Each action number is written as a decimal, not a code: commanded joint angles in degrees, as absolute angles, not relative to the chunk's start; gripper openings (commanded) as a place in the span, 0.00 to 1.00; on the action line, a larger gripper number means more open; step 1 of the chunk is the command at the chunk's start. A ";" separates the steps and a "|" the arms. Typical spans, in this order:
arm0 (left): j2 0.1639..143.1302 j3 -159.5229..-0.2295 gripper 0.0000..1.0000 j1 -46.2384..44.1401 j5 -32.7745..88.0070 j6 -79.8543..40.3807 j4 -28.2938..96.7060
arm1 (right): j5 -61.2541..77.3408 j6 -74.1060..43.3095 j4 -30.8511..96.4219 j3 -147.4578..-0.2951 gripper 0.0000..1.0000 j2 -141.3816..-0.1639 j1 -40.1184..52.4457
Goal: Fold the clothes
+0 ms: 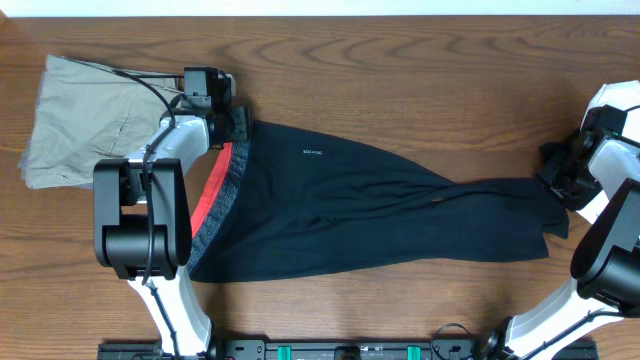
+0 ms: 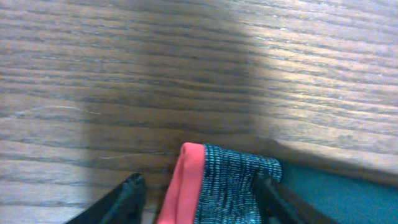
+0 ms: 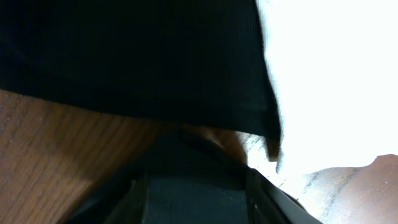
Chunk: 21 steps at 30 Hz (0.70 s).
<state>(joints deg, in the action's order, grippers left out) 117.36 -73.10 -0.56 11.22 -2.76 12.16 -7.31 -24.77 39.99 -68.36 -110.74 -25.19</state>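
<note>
The black leggings (image 1: 360,210) lie flat across the wooden table, with the red-and-grey waistband (image 1: 225,180) at the left and the leg ends at the right. A tiny white logo (image 1: 313,153) shows near the waist. My left gripper (image 1: 238,125) is at the waistband's far corner. In the left wrist view, the waistband corner (image 2: 224,180) lies between the jaws of that gripper (image 2: 202,199). One finger (image 2: 127,196) stands clear of the fabric. My right gripper (image 1: 558,178) is at the leg ends, part open, with bunched black cloth (image 3: 137,56) at the jaws of the gripper (image 3: 196,193).
Khaki-beige trousers (image 1: 85,120) lie crumpled at the back left, just beyond my left arm. The table's back edge (image 1: 400,12) runs along the top. Both arm bases stand at the front edge.
</note>
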 commanded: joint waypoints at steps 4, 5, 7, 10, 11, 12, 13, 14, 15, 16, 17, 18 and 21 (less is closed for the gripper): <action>119.28 -73.63 0.35 -0.47 11.31 -2.17 12.51 | -5.98 -24.60 44.95 -70.61 0.50 -112.92 -25.39; 119.28 -73.63 0.26 -0.47 11.27 -2.17 12.38 | -5.98 -24.58 46.02 -71.59 0.52 -112.64 -25.52; 119.28 -73.63 0.13 -0.47 10.15 -2.20 11.97 | -6.00 -24.60 48.47 -73.93 0.67 -111.77 -25.96; 119.28 -73.63 0.06 -0.45 9.39 -2.20 11.62 | -5.98 -25.10 51.29 -76.71 0.95 -110.80 -27.07; 119.28 -73.63 0.06 -0.45 9.39 -2.20 11.62 | -5.96 -25.54 52.16 -77.49 0.99 -110.61 -27.57; 119.28 -73.63 0.06 -0.45 9.39 -2.20 11.64 | -5.78 -25.74 52.71 -78.06 0.99 -110.56 -28.12; 119.28 -73.63 0.06 -0.47 9.39 -2.20 11.64 | -5.32 -25.69 52.86 -78.37 0.99 -110.56 -28.60; 119.28 -73.63 0.06 -0.47 9.41 -2.20 11.64 | -4.80 -25.67 52.80 -78.43 0.99 -110.56 -29.12; 119.28 -73.63 0.06 -0.47 9.41 -2.20 11.64 | -4.43 -25.65 52.75 -78.43 0.99 -110.59 -29.63; 119.28 -73.63 0.06 -0.47 9.41 -2.20 11.64 | -4.43 -25.65 52.75 -78.41 0.99 -110.59 -30.00; 119.28 -73.63 0.06 -0.47 9.41 -2.20 11.64 | -4.32 -25.65 52.69 -78.41 0.97 -110.59 -30.35; 119.28 -73.63 0.06 -0.47 9.41 -2.20 11.64 | -3.92 -25.63 52.45 -78.41 0.91 -110.59 -30.55; 119.28 -73.63 0.06 -0.47 9.41 -2.22 11.64 | -1.17 -25.63 51.59 -78.24 0.71 -110.59 -30.68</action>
